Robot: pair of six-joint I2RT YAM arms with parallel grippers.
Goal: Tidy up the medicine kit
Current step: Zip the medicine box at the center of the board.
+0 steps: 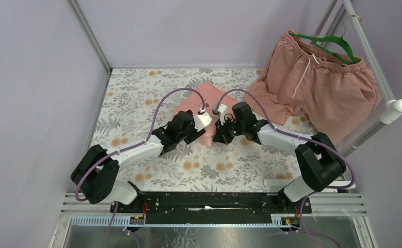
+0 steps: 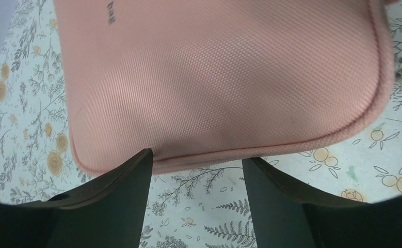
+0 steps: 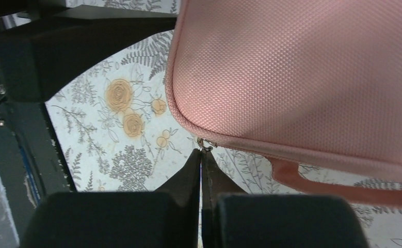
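Left gripper point(image 2: 196, 159): we see its fingers spread apart and holding nothing, their tips just at the near edge of the medicine kit point(image 2: 224, 77).
Right gripper point(image 3: 201, 153): we see its fingers pressed together, their tips at a small metal zip ring point(image 3: 205, 143) on the kit's rounded corner; we cannot tell whether they pinch it.
Medicine kit: closed, pink woven lid up, lying near the middle of the surface point(image 1: 137, 93), somewhat toward its far edge, between the two grippers.
Strap point(image 3: 343, 190): a pink loop hangs below the kit's seam.
Surface: covered with a floral cloth.
Shorts point(image 1: 317, 88): pink, on a green hanger point(image 1: 333, 41), draped over the far right corner of the surface.
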